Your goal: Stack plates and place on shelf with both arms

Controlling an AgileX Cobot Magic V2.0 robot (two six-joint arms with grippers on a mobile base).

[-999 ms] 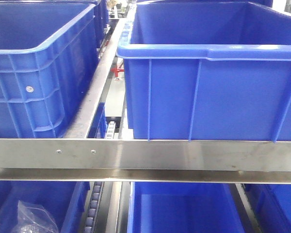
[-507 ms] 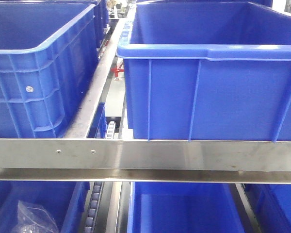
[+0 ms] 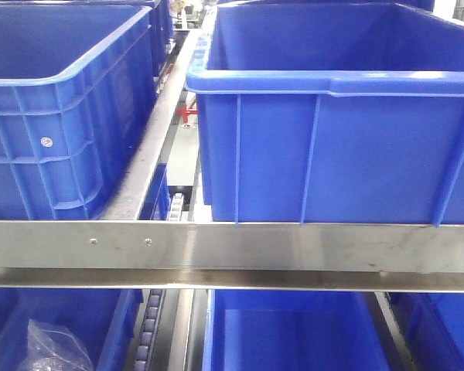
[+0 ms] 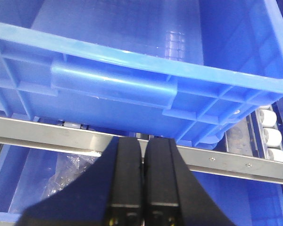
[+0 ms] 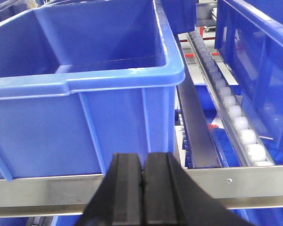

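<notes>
Steel shelving rack loaded with deep blue plastic crates, no plates in any view.

Upper level: large ribbed blue plastic crate [image 3: 332, 147] on the right, second blue plastic crate [image 3: 58, 116] on the left, both behind a brushed steel front rail [image 3: 294, 247] with two small screws. Below: further blue bins, crumpled clear plastic bag [image 3: 54, 348] lower left. White roller track [image 5: 238, 127] beside the crate. No readable labels or writing. Left black gripper [image 4: 143, 155] pressed closed, empty. Right black gripper [image 5: 142, 169] likewise closed, empty.

Each pincer, left [image 4: 143, 155] and right [image 5: 143, 169], has matte black, flat-faced fingers.
</notes>
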